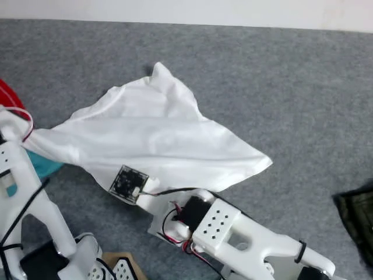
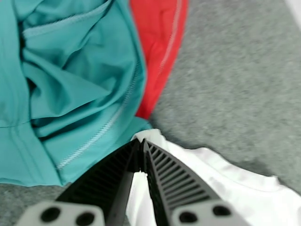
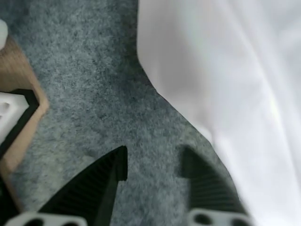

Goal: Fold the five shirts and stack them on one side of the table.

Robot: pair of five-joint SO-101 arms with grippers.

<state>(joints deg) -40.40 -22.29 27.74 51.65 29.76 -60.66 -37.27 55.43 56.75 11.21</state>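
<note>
On the desk we are flattening the white shirt, which is lying rumpled in the middle with one corner reaching the teal shirt and red shirt heaped at the edge. Our left end effector is pinching that corner, while the right end effector is hanging spread over the desk just beside the near hem. We judge it should be gripping that hem, then both pulling apart evenly and low to smooth the wrinkles.

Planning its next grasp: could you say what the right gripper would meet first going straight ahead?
Probably the white shirt, at its edge, past bare grey table; depth is unclear.
</note>
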